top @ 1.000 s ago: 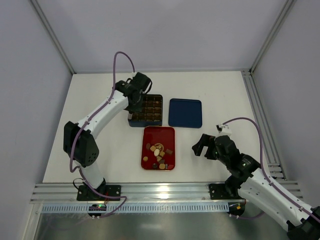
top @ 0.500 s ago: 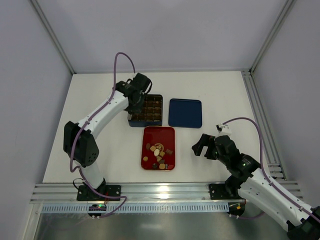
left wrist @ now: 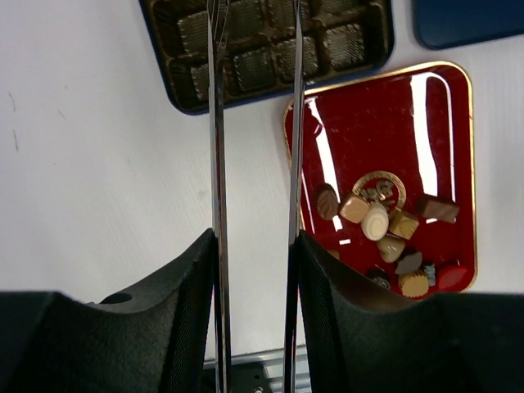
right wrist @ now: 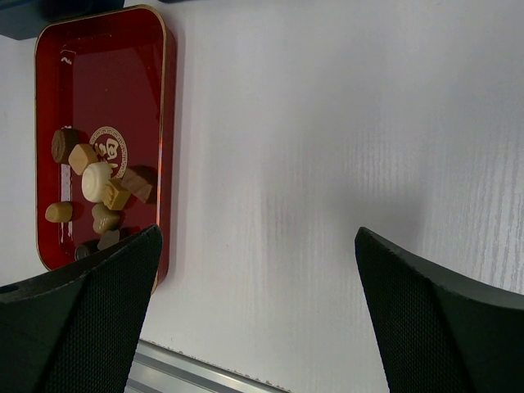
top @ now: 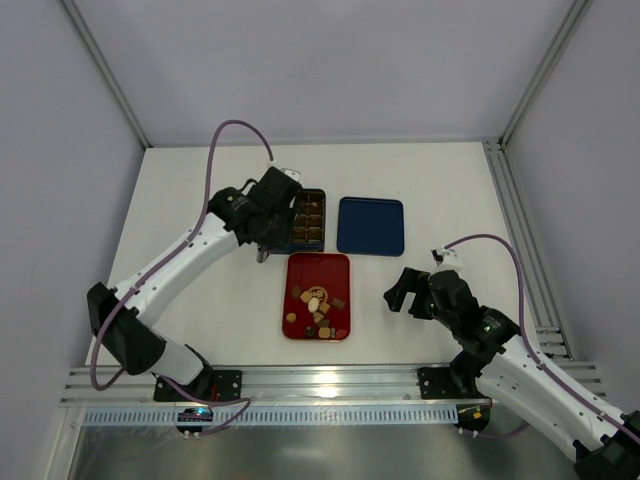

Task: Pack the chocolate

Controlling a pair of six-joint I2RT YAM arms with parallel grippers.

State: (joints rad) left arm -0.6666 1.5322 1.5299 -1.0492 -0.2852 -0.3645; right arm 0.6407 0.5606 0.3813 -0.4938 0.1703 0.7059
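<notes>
Packing is looking barely begun: the chocolate (top: 318,305) is lying at the red tray's (top: 317,262) near end, the gridded box's (top: 311,220) visible cells showing none; the left gripper (top: 264,240) is hovering over the box's left side, fingers (left wrist: 218,164) narrowly parted, empty; the right gripper (top: 398,288) is hanging wide open, right of the tray.

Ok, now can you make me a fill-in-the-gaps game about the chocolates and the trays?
1. Of the red tray and the blue tray, only the ____ one holds chocolates.
2. In the top view, the blue tray lies to the ____ of the gridded box.
3. The right tool hovers over the table with its jaws ____.
Missing words: red; right; open.
</notes>
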